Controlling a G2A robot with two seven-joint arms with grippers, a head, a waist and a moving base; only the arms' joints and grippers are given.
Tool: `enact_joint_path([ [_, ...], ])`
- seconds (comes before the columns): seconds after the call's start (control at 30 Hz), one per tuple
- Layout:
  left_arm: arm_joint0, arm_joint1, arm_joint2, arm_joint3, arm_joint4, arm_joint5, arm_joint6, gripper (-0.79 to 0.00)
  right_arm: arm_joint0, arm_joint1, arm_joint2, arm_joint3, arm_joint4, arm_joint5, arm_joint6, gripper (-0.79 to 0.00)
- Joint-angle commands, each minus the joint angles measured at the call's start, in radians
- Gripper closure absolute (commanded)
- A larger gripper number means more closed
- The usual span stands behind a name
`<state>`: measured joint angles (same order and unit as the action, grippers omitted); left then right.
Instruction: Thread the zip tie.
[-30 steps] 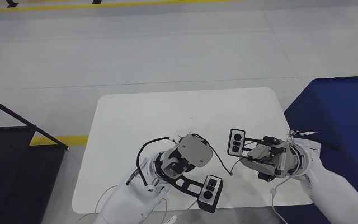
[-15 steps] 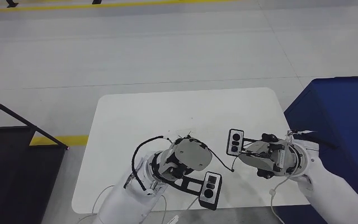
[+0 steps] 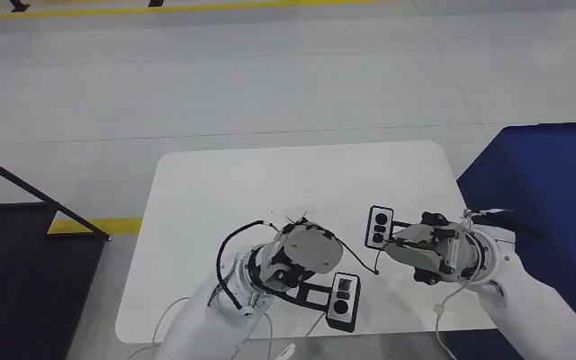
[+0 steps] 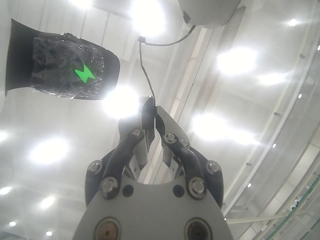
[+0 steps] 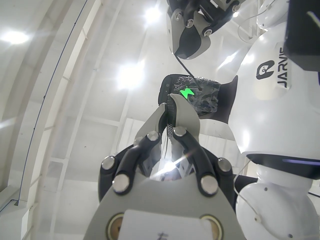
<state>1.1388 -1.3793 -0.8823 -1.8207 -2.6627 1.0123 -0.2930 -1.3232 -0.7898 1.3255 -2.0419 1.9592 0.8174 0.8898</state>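
The left tool (image 4: pixel 154 103) was clamped on the zip tie (image 4: pixel 146 73), whose strip ran lengthwise out of its tips toward the right tool (image 5: pixel 168 100). The right tool, just beside the left tool above the counter (image 3: pixel 225 180), was pressed together on a thin black length, judged the tie's other end

1. Left arm (image 3: pixel 220 310): positioned near and left, wrist turned so the gripper points upward.
2. Right arm (image 3: pixel 517 292): positioned near and right, wrist also turned upward.
3. Left gripper (image 4: pixel 153 106): jaws closed on the zip tie (image 4: pixel 146 73), which rises from the tips.
4. Right gripper (image 5: pixel 168 101): jaws closed, with the thin black zip tie pinched between them.
5. The 2 grippers are near each other, not touching.
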Motion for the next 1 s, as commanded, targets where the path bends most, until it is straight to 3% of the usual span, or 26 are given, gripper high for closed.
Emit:
enact_joint_path([
  [0.0,-0.002,0.0,0.004,0.004,-0.002,0.0,0.01,0.0,-0.001,-0.001,0.001,0.0,0.001,0.001,-0.002,0.0],
  [0.4,0.019,0.001,-0.01,-0.001,-0.001,-0.028,0.016,0.0,-0.004,-0.006,0.015,-0.026,-0.037,-0.018,-0.02,0.0],
  [0.97,0.063,-0.023,-0.029,0.007,0.014,-0.041,-0.082,0.0,-0.001,-0.035,0.036,-0.018,-0.161,-0.103,0.053,0.0],
])
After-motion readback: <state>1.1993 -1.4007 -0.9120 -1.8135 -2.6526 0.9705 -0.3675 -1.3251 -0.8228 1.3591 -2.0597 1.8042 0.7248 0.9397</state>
